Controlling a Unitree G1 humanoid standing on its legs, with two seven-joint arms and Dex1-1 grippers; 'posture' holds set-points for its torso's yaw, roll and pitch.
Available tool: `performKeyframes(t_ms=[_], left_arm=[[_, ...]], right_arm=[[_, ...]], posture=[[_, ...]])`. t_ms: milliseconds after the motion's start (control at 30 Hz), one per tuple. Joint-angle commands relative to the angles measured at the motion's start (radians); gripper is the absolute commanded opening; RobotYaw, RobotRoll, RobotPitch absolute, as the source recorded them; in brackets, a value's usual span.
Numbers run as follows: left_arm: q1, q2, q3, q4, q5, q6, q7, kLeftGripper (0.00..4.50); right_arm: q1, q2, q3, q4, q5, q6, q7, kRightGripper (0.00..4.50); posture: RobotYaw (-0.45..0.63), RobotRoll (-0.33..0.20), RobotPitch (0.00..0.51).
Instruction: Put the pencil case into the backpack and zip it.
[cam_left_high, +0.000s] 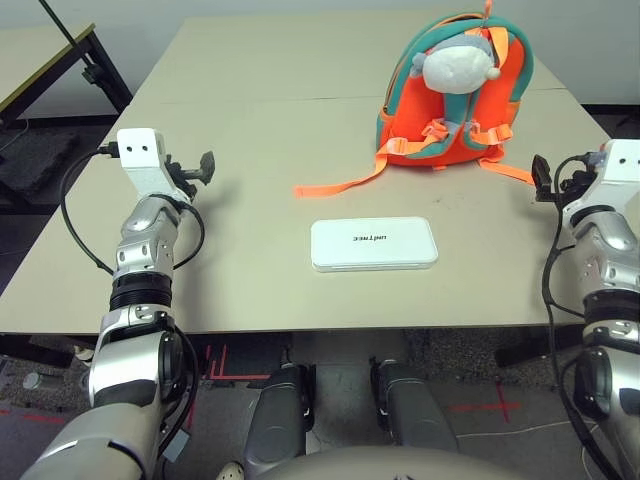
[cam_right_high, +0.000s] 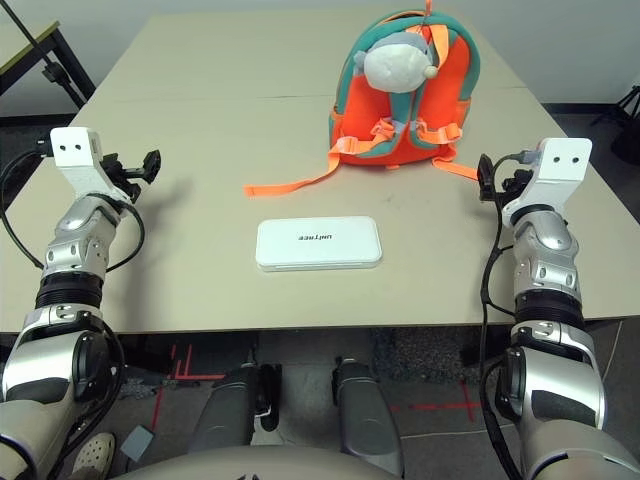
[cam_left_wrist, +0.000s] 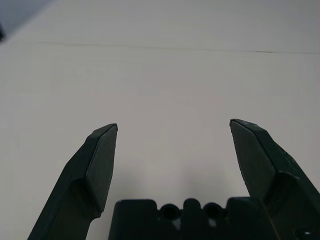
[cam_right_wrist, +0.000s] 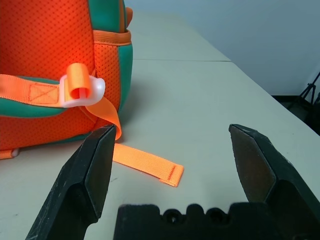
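Over the left side of the table (cam_left_high: 250, 120), the left gripper (cam_left_wrist: 172, 127) is held level with its two black fingers spread wide — nothing is gripped, and bare tabletop is seen between them. Across the table on the right side, the right gripper (cam_right_wrist: 170, 127) is likewise spread wide and empty; beyond its fingers an orange strap end (cam_right_wrist: 150, 167) is seen lying flat on the table, with a strap buckle (cam_right_wrist: 82, 90) above it. Between the two arms, near the front edge, the pencil case (cam_left_high: 373, 244) is laid flat with its lettered lid up, apart from both grippers. Farther back and to the right, the backpack (cam_left_high: 455, 105) is stood upright — a grey-white plush charm (cam_left_high: 458, 62) is seen on it, and one long orange strap (cam_left_high: 345, 182) is trailed toward the pencil case without touching it.
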Motion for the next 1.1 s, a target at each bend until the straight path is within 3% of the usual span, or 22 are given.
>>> performKeyframes(t_ms=[33,267,467,867,1100], left_arm=[[0.006,-0.011,0.013,-0.134,-0.154,0.313,-0.061,4.5],[0.01,0.001,0.015,-0.269,-0.381,0.842,-0.117,4.5],[-0.015,-0.024,0.079,-0.229,-0.449,1.043,-0.092,4.5],[-0.045,-0.079,0.117,-0.106,-0.456,1.213,-0.11,4.5],[-0.053,-0.088,0.103,-0.011,-0.418,1.186,-0.107,4.5]], right_arm=[[0.014,-0.012,0.012,-0.01,-0.013,-0.006,0.008,4.46],[0.023,-0.017,0.022,-0.023,-0.029,-0.005,0.024,4.46],[0.074,-0.026,0.061,-0.117,-0.048,0.023,0.059,4.46],[0.217,-0.107,0.197,-0.424,-0.09,0.185,0.249,4.46],[0.262,-0.128,0.238,-0.507,-0.116,0.235,0.294,4.46]], posture=[[-0.1,0.0,0.11],[-0.12,0.0,0.102],[-0.14,0.0,0.096],[-0.19,0.0,0.088],[-0.2,0.0,0.093]])
